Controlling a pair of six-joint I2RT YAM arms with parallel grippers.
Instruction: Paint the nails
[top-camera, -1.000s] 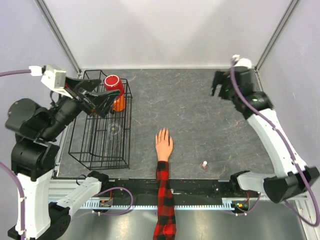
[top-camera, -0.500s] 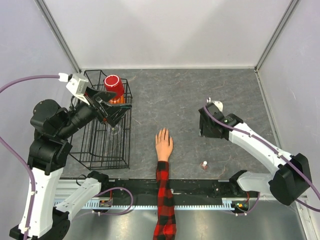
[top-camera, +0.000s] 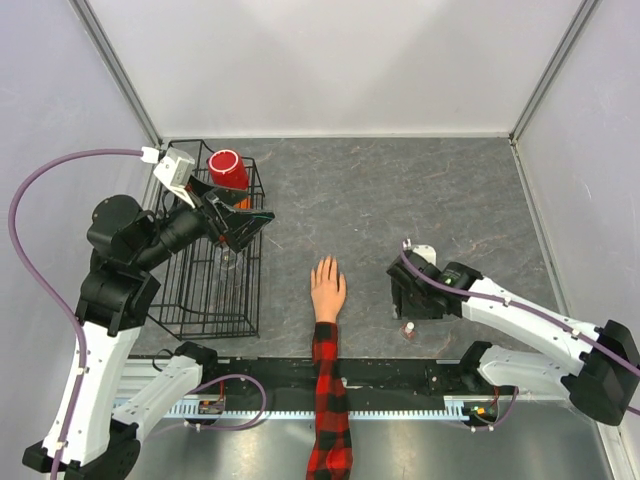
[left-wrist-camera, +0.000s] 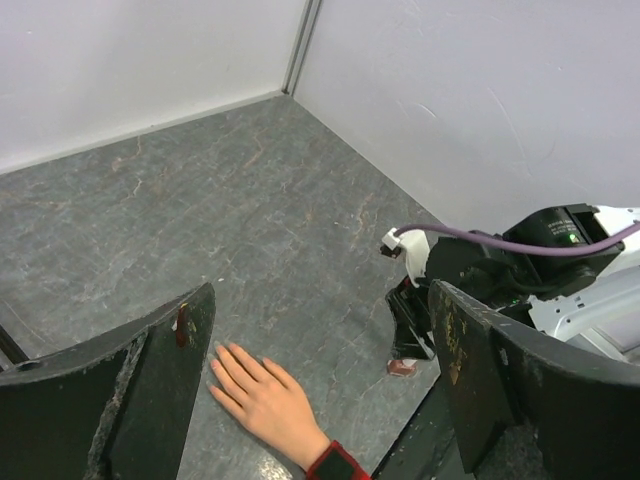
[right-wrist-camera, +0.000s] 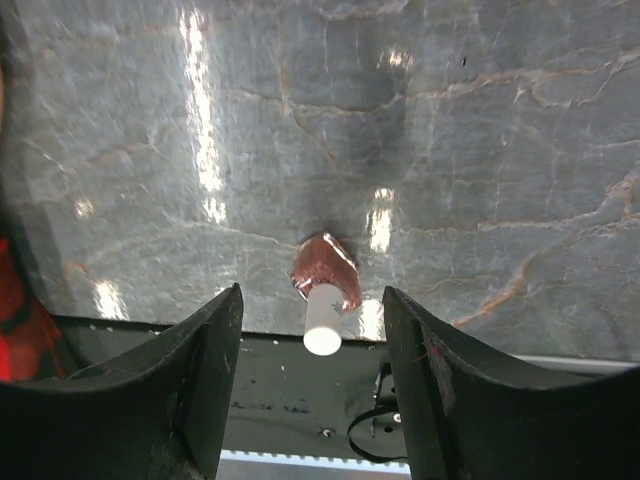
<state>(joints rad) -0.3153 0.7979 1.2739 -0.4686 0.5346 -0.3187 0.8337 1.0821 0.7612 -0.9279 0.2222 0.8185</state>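
Two grippers are open and hold nothing. On the left, the left gripper (top-camera: 245, 222) hangs with its fingers wide apart above the right side of the wire basket (top-camera: 200, 295), where a red cup (top-camera: 228, 168) sits at the far end. In the middle the mannequin hand (top-camera: 327, 290) lies flat, palm down, its plaid sleeve (top-camera: 328, 400) running over the near edge. The nails (top-camera: 325, 263) point to the far side and look unpainted, though they are too small to be sure. To the right, near the near edge of the table (top-camera: 400, 190), stands the nail polish bottle (right-wrist-camera: 325, 290). The right gripper (top-camera: 410, 300) hovers over it, one finger on each side, not touching. The risk I see is in the closing: the bottle is small and light, so if one finger arrives first it can tip and roll off the near edge, or slip out of the grasp
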